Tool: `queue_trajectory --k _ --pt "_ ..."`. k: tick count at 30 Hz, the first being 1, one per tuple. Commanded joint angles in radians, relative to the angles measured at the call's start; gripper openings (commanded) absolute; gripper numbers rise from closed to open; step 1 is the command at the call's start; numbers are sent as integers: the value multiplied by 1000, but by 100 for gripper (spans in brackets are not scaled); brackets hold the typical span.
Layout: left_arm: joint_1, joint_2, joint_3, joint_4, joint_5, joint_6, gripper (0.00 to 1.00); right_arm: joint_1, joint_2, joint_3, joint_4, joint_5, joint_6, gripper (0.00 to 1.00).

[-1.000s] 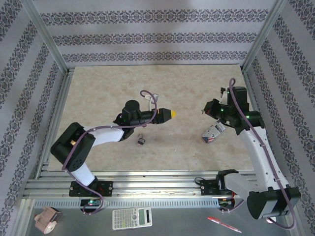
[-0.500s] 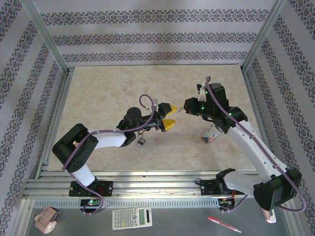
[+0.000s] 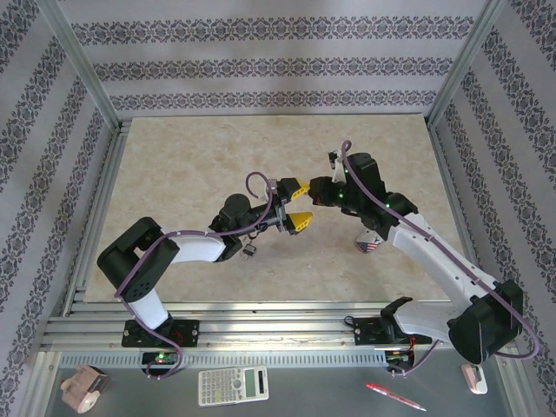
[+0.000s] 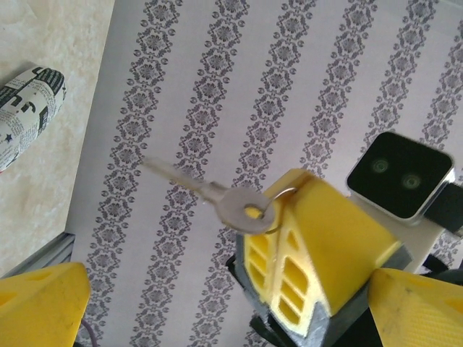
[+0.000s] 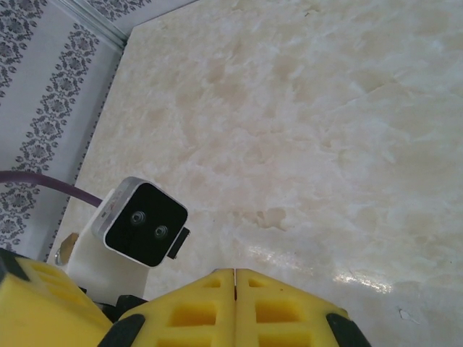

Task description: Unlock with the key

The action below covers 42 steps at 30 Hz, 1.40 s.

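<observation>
At the near edge, off the table, one calculator (image 3: 233, 385), one roll of tape (image 3: 82, 388) and one red pen (image 3: 395, 397) are seen. Two arms are counted, each with one gripper. On the table (image 3: 191, 165), one small lock (image 3: 249, 250) is seen lying just beside the left arm, and one printed roll (image 3: 369, 243) is seen lying under the right arm. A bit farther off, the two grippers are set tip to tip above the middle of the table. The left gripper (image 3: 300, 203) is spread wide. The right gripper (image 5: 235, 278) is pressed tight together, and one key (image 4: 217, 195) is held at its tip by the ring. The key is pointed out into the gap between the left gripper's yellow fingers (image 4: 40, 303), apart from both of them. The key is held up in the air, well away from the lock.
</observation>
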Motion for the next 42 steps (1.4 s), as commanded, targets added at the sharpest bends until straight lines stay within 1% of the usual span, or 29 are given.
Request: queue_trajectory --k 1,3,8,13,16,29,40,42 --pt "-7 15 4 54 -34 -31 98 30 -29 -19 46 -18 0 0" --pt "-7 24 19 57 -29 -37 97 40 -35 -32 54 -21 0 0" --pt "-6 30 28 47 -25 -32 92 58 -60 -57 61 -26 -3 0" --pt "-2 38 26 36 -30 -21 81 72 -89 -84 54 -37 -4 0" --pt "-1 44 29 29 -27 -16 79 73 -106 -102 57 -45 -2 0" --pt "19 46 9 3 -23 15 74 81 -139 -128 67 -86 4 0" --pt "32 57 -1 -42 -28 24 73 102 -157 -143 116 -137 6 0" --pt "35 58 -6 -45 -33 25 73 102 -167 -162 147 -159 8 0"
